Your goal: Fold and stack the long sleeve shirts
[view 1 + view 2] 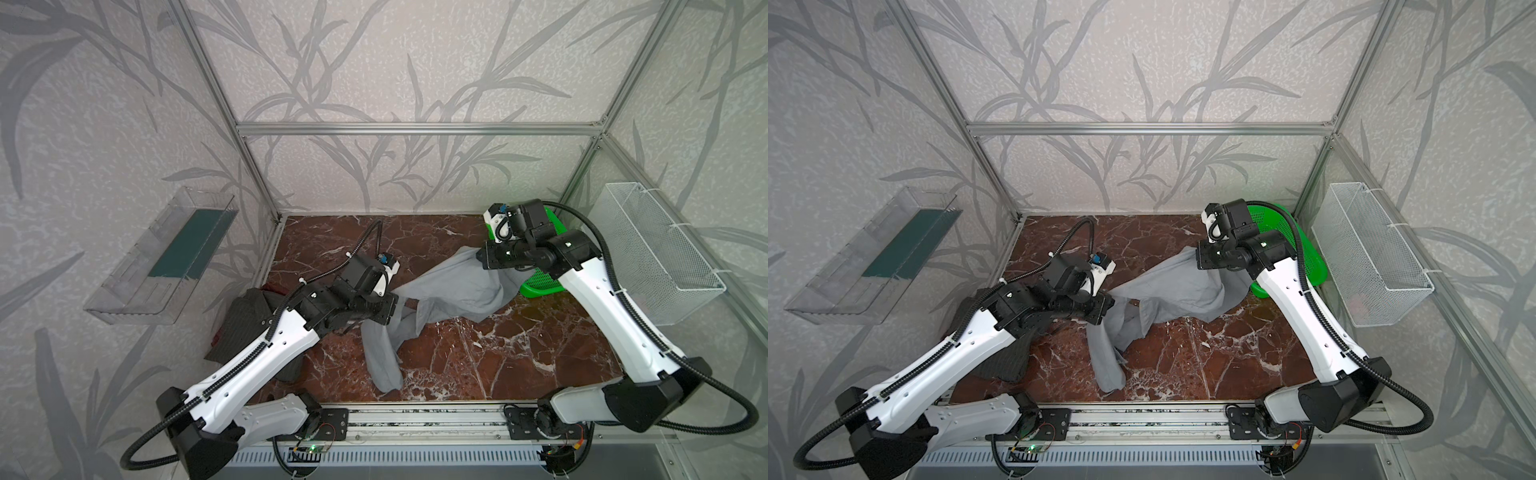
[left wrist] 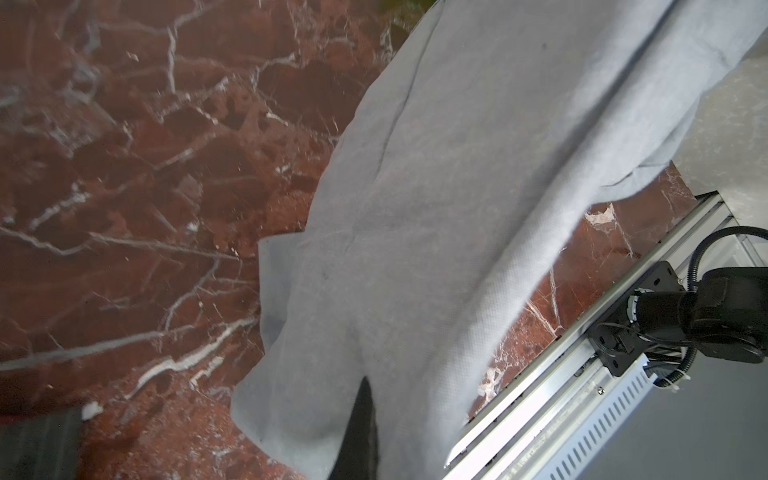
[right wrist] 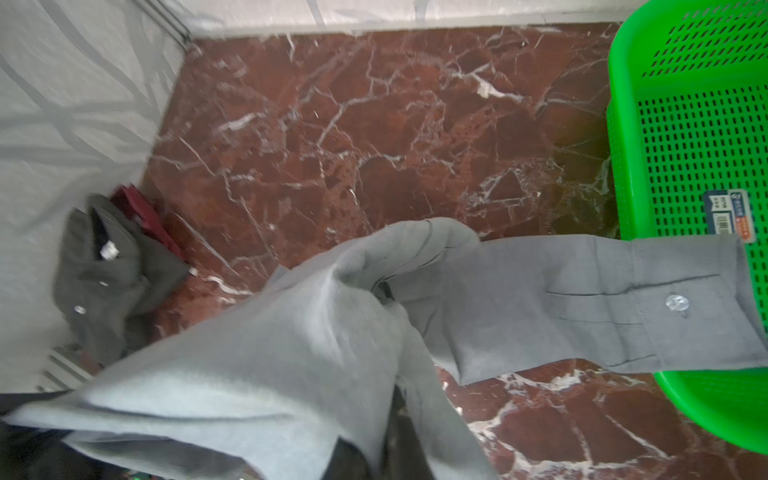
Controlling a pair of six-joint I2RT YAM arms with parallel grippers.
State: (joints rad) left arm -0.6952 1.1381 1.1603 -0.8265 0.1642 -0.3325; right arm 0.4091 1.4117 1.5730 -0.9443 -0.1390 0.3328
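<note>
Grey shirt [image 1: 453,286] hangs from my left gripper [image 1: 395,308], pinched tight. I can't tell if my right gripper [image 1: 482,258] grips it.

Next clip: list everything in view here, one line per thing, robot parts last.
grey button-up shirt: one, mid-grey, centre, lifted at two ends.
pinstriped shirt: one, dark charcoal, crumpled at the left side.
dark red item: one, partly hidden beside the pinstriped shirt; unidentifiable.
mesh basket: one, green plastic, far right corner.
wire basket: one, white, on the right wall.
clear tray: one, transparent with a dark green base, on the left wall.
table: one, red-brown marble pattern.
arms: two, white and black, left arm and right arm on the front rail.
left tool: black, shut on the grey button-up shirt.
right tool: black, gripping the shirt's raised end.
</note>
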